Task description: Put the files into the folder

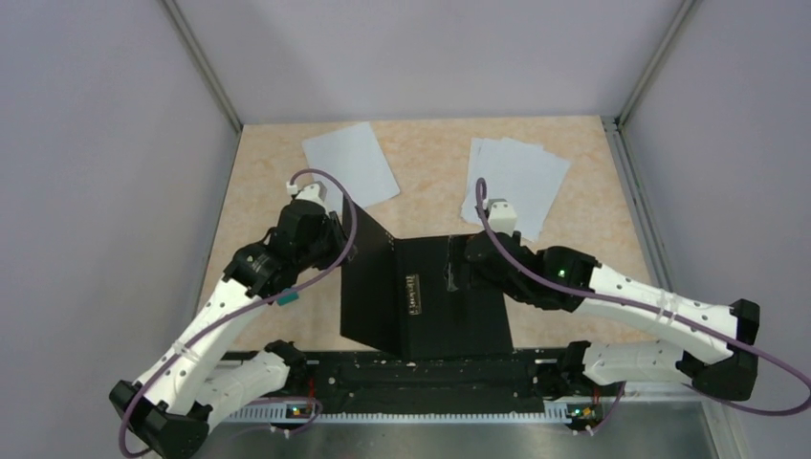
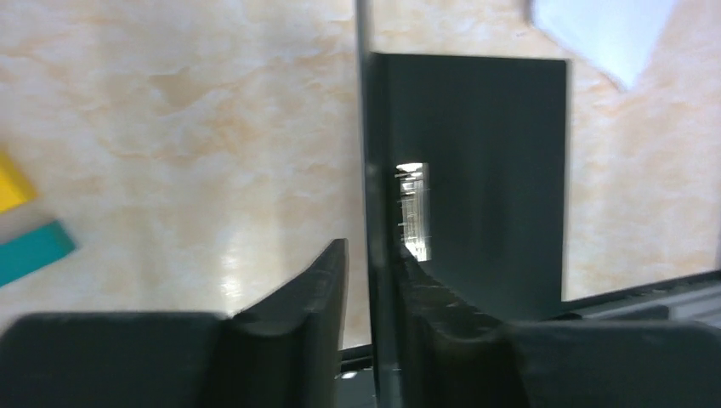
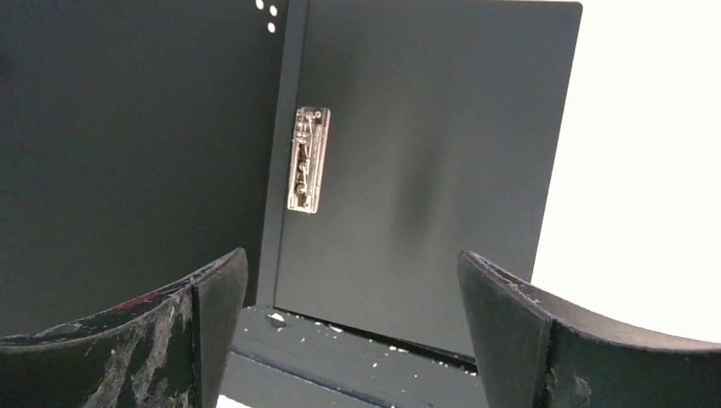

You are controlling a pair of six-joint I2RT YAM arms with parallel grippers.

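Note:
The folder (image 1: 449,296) lies open in the table's middle, black inner faces up, with the metal clip (image 1: 413,292) by its spine. My left gripper (image 1: 342,244) is slightly open around the far edge of the left cover (image 1: 368,277) and holds it raised. In the left wrist view the cover's edge (image 2: 374,170) stands between my fingers (image 2: 333,285). My right gripper (image 1: 459,268) is open and empty over the right cover (image 3: 425,153), with the clip (image 3: 306,161) ahead. One file sheet (image 1: 349,163) lies at the back left. A small stack of files (image 1: 516,186) lies at the back right.
A teal block (image 1: 290,298) shows beside my left arm. The left wrist view shows it (image 2: 34,251) next to a yellow block (image 2: 13,187) on the beige table. Grey walls close the table's left, right and back sides. A black rail (image 1: 430,373) runs along the near edge.

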